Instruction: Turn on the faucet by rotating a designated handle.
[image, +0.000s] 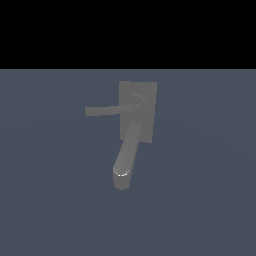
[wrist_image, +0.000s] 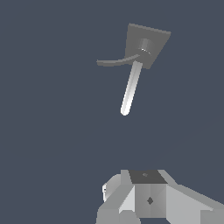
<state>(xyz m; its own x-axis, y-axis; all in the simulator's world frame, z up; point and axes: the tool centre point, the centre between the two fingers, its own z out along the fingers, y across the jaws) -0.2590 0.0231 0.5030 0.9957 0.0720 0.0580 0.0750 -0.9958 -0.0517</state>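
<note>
Jaws' state unclear; handle (image: 107, 110) lies level, pointing toward the exterior view's left.

Matte grey finishes all round.
I see a dull grey metal-look faucet (image: 137, 112) with smooth spout (image: 126, 155), thin smooth bar handle (image: 107, 110), on a flat slate-blue matt floor (image: 50, 200).

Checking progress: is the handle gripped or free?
Free: the handle stands bare in the exterior view, and the wrist view shows the claw well apart from the faucet.

Dim, flat simulator render, sharp, with no cast shadows
</note>
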